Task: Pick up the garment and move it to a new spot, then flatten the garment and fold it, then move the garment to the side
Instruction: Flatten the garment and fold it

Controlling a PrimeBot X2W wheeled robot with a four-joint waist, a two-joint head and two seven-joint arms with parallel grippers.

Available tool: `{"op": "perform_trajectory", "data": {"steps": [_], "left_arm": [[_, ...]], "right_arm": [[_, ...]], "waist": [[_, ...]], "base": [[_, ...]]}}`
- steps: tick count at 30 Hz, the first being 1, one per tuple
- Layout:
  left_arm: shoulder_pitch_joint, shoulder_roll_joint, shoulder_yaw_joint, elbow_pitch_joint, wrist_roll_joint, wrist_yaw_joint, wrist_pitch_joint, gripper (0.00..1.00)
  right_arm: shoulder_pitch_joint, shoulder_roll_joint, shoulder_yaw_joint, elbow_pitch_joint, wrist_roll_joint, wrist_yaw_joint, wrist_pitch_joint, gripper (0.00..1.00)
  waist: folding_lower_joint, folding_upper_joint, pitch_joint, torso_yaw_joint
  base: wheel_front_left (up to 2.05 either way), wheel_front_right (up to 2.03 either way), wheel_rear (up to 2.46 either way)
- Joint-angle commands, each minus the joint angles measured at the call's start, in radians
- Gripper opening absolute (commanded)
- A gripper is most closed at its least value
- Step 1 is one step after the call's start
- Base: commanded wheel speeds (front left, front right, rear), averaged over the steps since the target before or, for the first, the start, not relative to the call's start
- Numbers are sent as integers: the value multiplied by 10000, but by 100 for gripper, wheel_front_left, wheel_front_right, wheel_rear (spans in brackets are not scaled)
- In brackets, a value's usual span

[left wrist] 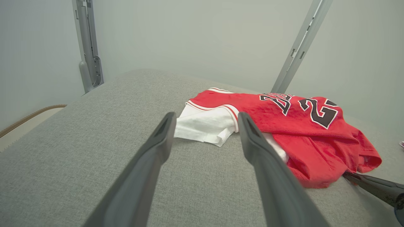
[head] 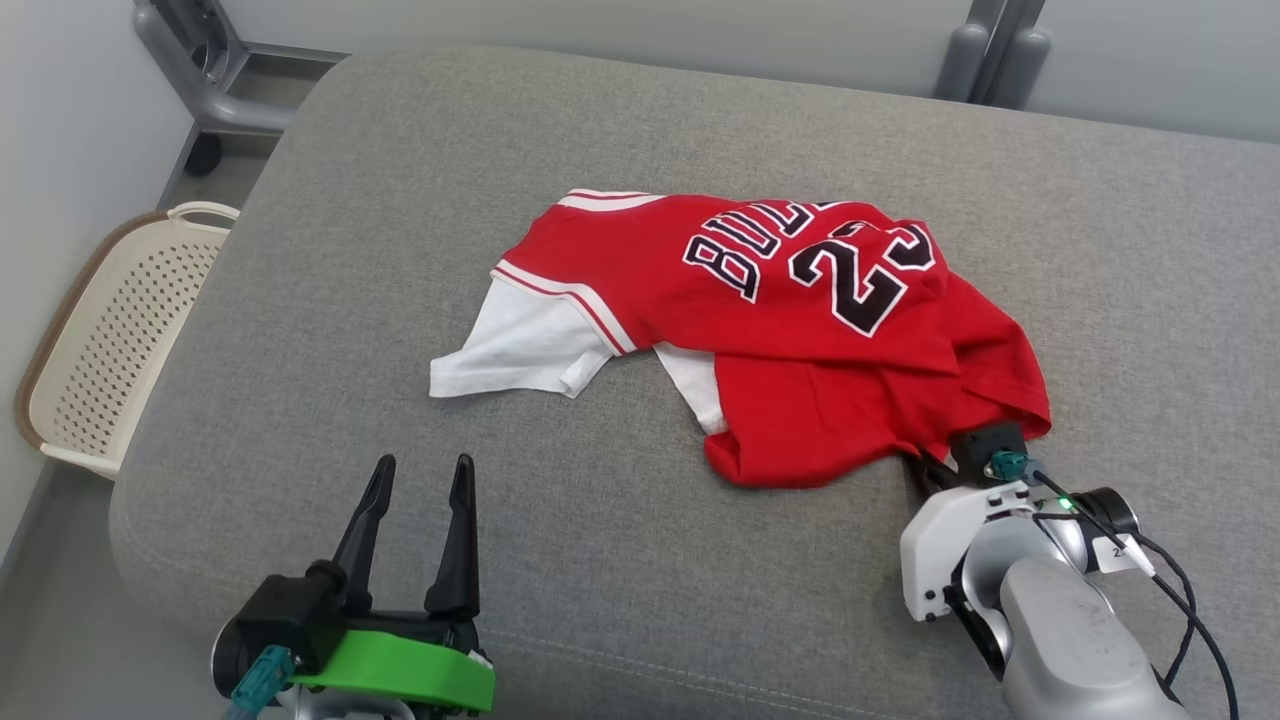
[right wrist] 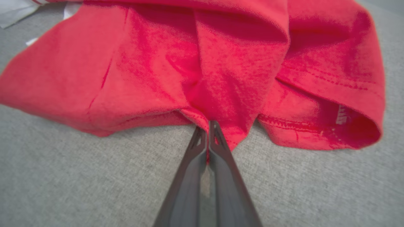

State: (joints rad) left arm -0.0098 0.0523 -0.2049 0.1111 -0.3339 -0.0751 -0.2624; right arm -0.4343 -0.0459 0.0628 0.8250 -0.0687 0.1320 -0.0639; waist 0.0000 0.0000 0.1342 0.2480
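While my left gripper [head: 420, 472] hangs wide apart, my right gripper [right wrist: 206, 126] is pinched on the near hem of the garment [head: 800, 330] (a thin bite), so I'd lift slowly; its crumpled bulk lies on the cushion [head: 400, 180] beyond.

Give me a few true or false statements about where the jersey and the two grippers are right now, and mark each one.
1. The right gripper is shut on the near edge of the red jersey. True.
2. The left gripper grips the jersey too. False: it stands open over the grey cushion, apart from the cloth.
3. The jersey lies flat and smooth. False: it is crumpled and folded over itself.
4. A cream perforated basket sits off the cushion's left side. True.
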Motion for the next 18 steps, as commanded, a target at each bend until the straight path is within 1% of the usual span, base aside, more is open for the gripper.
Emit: {"op": "perform_trajectory", "data": {"steps": [1, 4, 9, 10, 12, 16, 18], "left_arm": [[-102, -9, 61, 26, 39, -12, -31, 100], [-53, -11, 102, 53, 61, -4, -31, 100], [30, -14, 124, 81, 41, -34, -31, 100], [30, -14, 124, 81, 41, -34, -31, 100], [74, -15, 122, 81, 25, -20, -31, 100], [86, -13, 97, 102, 29, -16, -31, 100], [81, -14, 104, 107, 42, -18, -31, 100]], "right_arm": [[75, -97, -257, 63, -55, -25, -101, 0], [228, -80, -831, -156, -274, -24, -339, 0], [618, -192, -2236, -924, -1070, -24, -415, 0], [618, -192, -2236, -924, -1070, -24, -415, 0], [802, -280, -2656, -1322, -1310, -24, -317, 0], [1122, -613, -3289, -2212, -1702, -24, 22, 0], [1324, -775, -3435, -2617, -1737, -24, 260, 0]], "waist": [[0, 0, -53, -81], [0, 0, -151, -190], [0, 0, -306, -390], [0, 0, -306, -390], [0, 0, -358, -467], [0, 0, -434, -557], [0, 0, -463, -581]], "base": [[0, 0, 0], [0, 0, 0], [0, 0, 0], [0, 0, 0], [0, 0, 0], [0, 0, 0], [0, 0, 0]]}}
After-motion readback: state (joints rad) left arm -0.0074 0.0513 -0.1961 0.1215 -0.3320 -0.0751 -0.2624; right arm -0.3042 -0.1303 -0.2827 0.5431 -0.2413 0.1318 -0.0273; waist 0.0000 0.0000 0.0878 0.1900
